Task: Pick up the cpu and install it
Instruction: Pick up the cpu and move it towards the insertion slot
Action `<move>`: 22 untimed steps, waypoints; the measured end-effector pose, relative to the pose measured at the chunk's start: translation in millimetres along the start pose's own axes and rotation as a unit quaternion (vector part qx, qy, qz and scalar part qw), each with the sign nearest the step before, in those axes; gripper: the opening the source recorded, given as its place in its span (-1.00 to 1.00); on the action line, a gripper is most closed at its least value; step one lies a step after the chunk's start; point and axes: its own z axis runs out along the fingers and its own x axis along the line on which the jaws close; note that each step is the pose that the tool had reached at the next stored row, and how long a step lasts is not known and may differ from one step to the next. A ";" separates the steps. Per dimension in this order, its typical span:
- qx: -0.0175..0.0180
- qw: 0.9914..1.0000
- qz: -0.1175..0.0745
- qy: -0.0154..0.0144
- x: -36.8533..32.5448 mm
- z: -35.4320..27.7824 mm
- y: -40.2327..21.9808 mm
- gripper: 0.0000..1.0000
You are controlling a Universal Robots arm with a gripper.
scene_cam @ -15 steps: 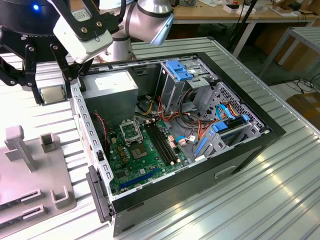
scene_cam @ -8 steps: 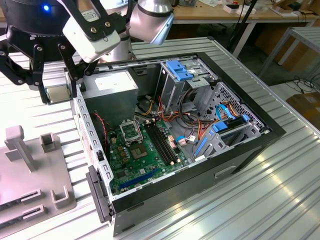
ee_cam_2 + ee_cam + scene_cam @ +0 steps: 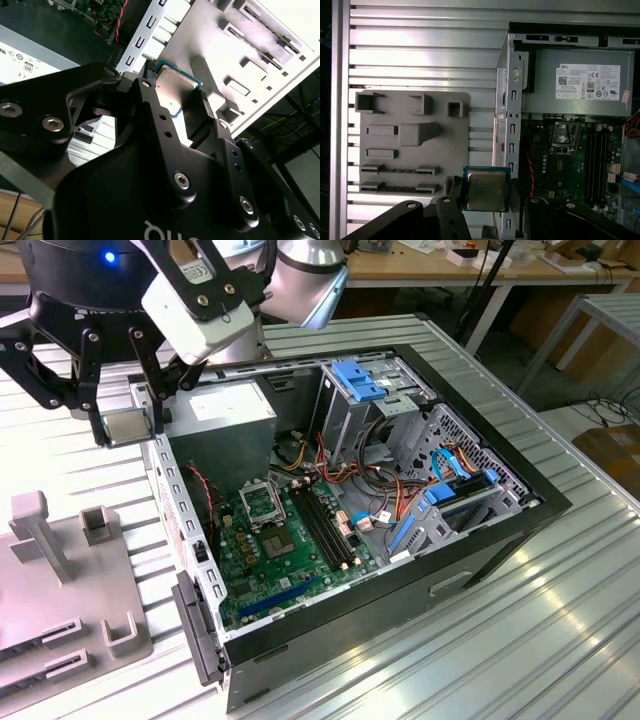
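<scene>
My gripper (image 3: 128, 432) is shut on the cpu (image 3: 128, 425), a small flat silver square with a thin greenish rim. It hangs in the air above the table, just outside the case wall (image 3: 165, 490) on the exterior view's left. In both wrist views the cpu (image 3: 486, 189) (image 3: 176, 82) sits pinched between the two black fingers (image 3: 146, 97). The square socket (image 3: 262, 502) (image 3: 565, 135) with its metal frame lies on the green motherboard (image 3: 255, 560) inside the open case, apart from the cpu.
A grey power-supply box (image 3: 222, 410) (image 3: 580, 82) sits in the case beside the socket. Long black memory slots (image 3: 325, 525), cables and blue drive bays (image 3: 360, 380) fill the rest. A grey fixture plate (image 3: 50, 580) (image 3: 415, 140) with holders lies on the slatted table.
</scene>
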 end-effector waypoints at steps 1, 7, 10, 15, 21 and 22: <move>0.000 1.000 0.000 0.000 -0.7 0.0 -0.1 -0.06; 0.000 1.000 0.000 0.000 -7.3 -0.1 -0.5 -0.06; 0.000 1.000 0.000 0.000 -10.8 -0.1 -0.8 -0.06; 0.000 1.000 0.000 0.000 -19.7 -0.2 -1.4 -0.06; 0.000 1.000 0.000 0.000 -27.1 -0.3 -1.9 -0.06; 0.000 1.000 0.000 0.000 -28.2 -0.3 -1.9 -0.06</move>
